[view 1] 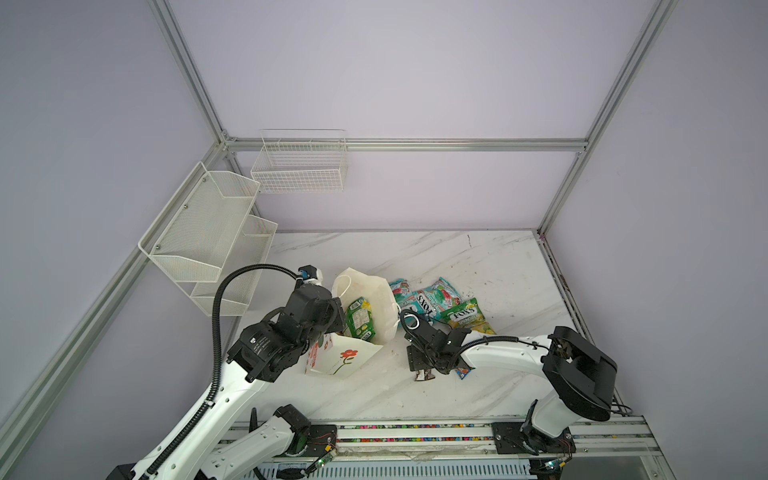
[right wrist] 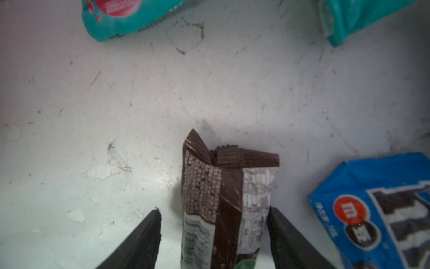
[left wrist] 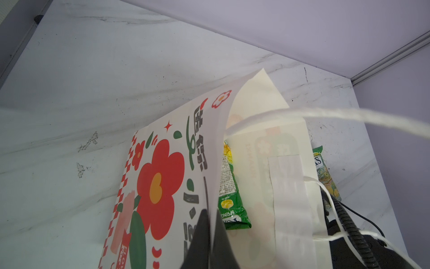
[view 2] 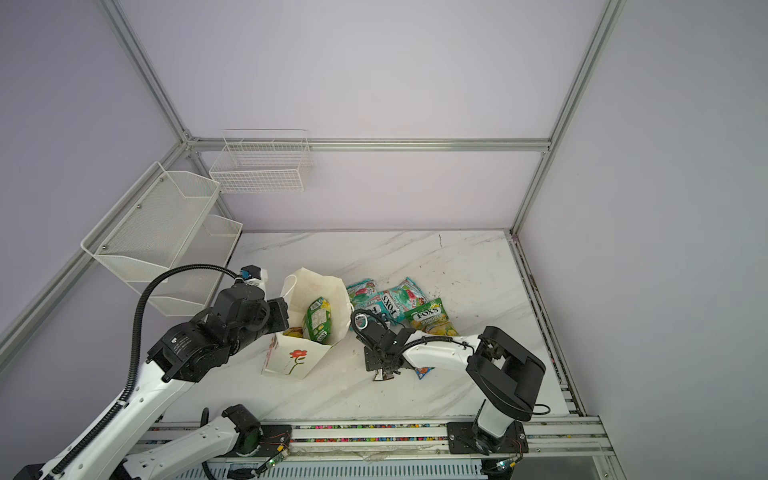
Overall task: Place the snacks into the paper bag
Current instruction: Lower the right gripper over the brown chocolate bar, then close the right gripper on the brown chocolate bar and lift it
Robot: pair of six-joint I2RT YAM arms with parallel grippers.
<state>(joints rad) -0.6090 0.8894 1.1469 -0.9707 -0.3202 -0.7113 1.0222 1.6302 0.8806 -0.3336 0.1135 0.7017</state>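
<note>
The paper bag (view 1: 340,357) (left wrist: 162,163) leans open on the marble table, with a green snack pouch (view 1: 360,318) (left wrist: 229,186) and a yellowish one inside it. My left gripper (view 1: 332,320) (left wrist: 210,233) is shut on the bag's left wall at the rim. Two teal pouches (view 1: 401,291) (view 1: 436,297) and a green pouch (view 1: 467,318) lie right of the bag. My right gripper (view 1: 426,365) (right wrist: 214,210) is open and straddles the dark brown bar (right wrist: 223,198). One finger touches the bar and the other stands apart from it. The blue M&M's packet (right wrist: 377,209) lies beside it, mostly hidden under the arm in both top views.
Two white wire baskets (view 1: 299,166) (view 1: 208,241) hang on the back and left walls. An aluminium rail (view 1: 415,432) runs along the table's front edge, and the frame post (view 1: 557,257) borders its right side.
</note>
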